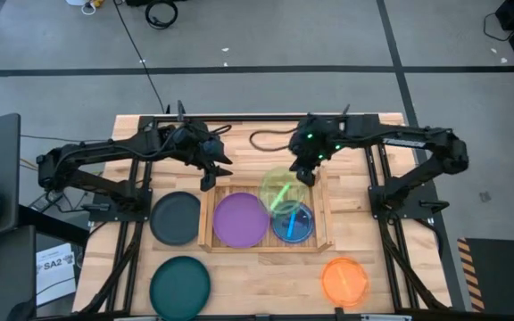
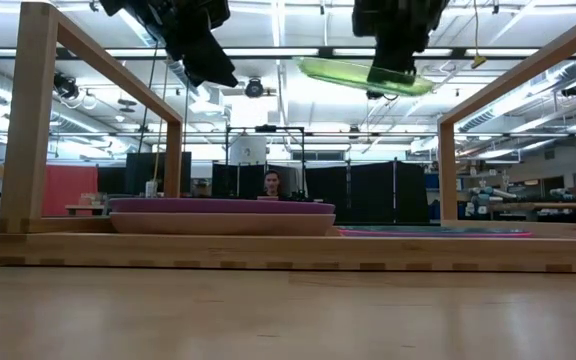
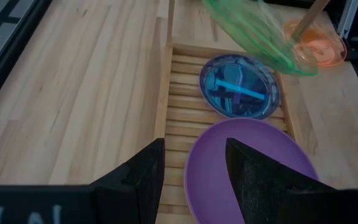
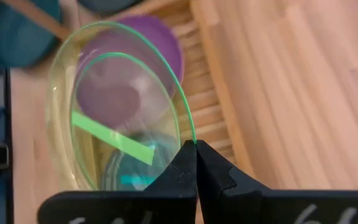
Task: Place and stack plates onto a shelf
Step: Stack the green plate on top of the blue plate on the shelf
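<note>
While plate is carried: right gripper (image 4: 196,163) pinches green plate (image 1: 283,189) by rim, tilted above tray (image 1: 209,242), clearing blue plate (image 1: 292,224).
Left gripper (image 3: 193,167): released, waiting over tray's far-left corner, clear of purple plate (image 1: 240,219).

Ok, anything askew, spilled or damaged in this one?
Nothing spilled or broken. Only the lime green plate sits oddly: the right gripper pinches its rim, so it hangs tilted in the air above the blue plate in the shelf. The left gripper hovers open, empty.
</note>
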### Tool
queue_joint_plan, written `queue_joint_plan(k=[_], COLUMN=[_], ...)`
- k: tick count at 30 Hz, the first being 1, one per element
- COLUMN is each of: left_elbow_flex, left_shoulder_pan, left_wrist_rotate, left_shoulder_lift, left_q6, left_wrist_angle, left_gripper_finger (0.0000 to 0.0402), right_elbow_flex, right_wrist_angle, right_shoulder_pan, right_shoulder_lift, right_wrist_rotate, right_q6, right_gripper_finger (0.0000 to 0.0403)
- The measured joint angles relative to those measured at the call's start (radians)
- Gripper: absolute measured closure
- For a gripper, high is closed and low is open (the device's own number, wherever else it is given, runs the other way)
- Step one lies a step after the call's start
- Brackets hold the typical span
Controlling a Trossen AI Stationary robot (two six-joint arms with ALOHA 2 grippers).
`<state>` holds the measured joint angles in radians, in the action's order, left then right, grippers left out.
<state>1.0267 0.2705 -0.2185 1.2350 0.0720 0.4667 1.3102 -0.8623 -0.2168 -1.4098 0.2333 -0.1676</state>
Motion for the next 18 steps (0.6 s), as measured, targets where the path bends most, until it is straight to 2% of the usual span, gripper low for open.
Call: queue_joint_plan(k=[18], left_elbow_flex=[0.0], left_shoulder_pan=[0.001], left_wrist_rotate=[0.0], left_shoulder_lift=[0.001], left_q6=[0.0], left_wrist_angle=[0.0], left_gripper_finger=[0.0225], right_elbow_flex=[0.0], right_wrist_angle=[-0.06], right_shoulder_pan=[0.092], right_shoulder_lift=[-0.225], right_wrist_rotate=[0.004], right_q6=[0.056], right_gripper_finger=[0.04])
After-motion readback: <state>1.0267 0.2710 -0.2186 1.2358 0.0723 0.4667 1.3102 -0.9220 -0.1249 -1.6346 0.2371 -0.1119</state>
